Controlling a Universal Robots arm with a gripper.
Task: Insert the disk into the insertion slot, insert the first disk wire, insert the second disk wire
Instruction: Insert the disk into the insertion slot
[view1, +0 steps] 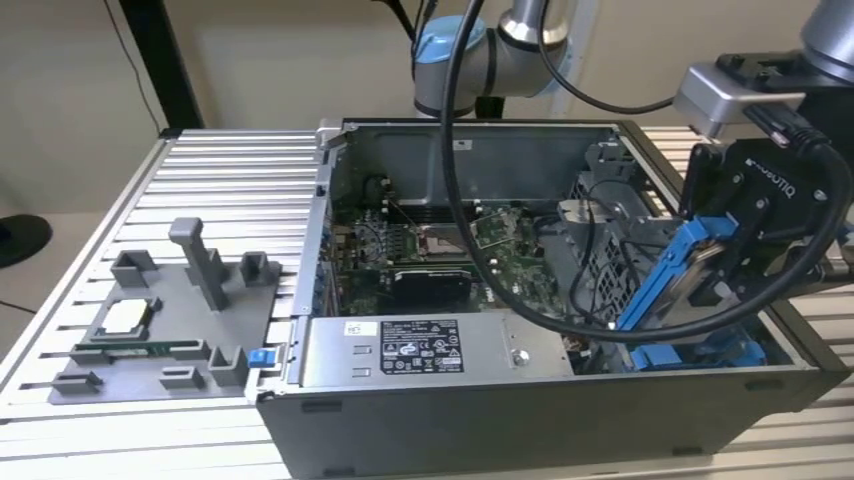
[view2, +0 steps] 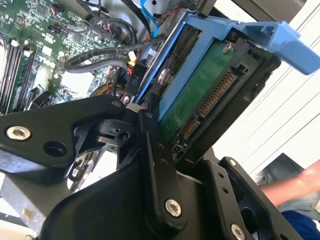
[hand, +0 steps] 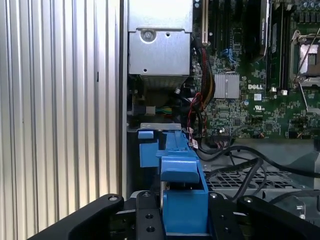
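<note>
Ribbed aluminium forms the counter (view1: 200, 170), set against a plain beige wall. An open computer case (view1: 534, 420) lies on it, showing a green motherboard (view1: 427, 245) and, along the near wall, a grey labelled power-supply box (view1: 400, 350). At the exterior view's left, right beside the case, sits a grey fixture tray (view1: 147, 330) with upright posts. The robot arm (view1: 467, 50) reaches in from behind the case, and thick black cables (view1: 461, 200) loop from it down across the interior.

At the exterior view's right, the black hand (view1: 714, 270) is clenched on the disk (view1: 674, 275), its fingers (view2: 150, 135) pressing the broad faces of the disk in the blue carrier frame. The disk is steeply tilted, its upper end raised above the case. Its lower end points down to the grey metal drive cage (view1: 607, 285), where the insertion slot (view1: 627, 335) lies. Whether the disk has entered the slot cannot be told. The second wrist view shows the disk's green circuit board and connector (view2: 207, 100). A person's blue sleeve (view2: 300, 222) sits at that view's edge.
</note>
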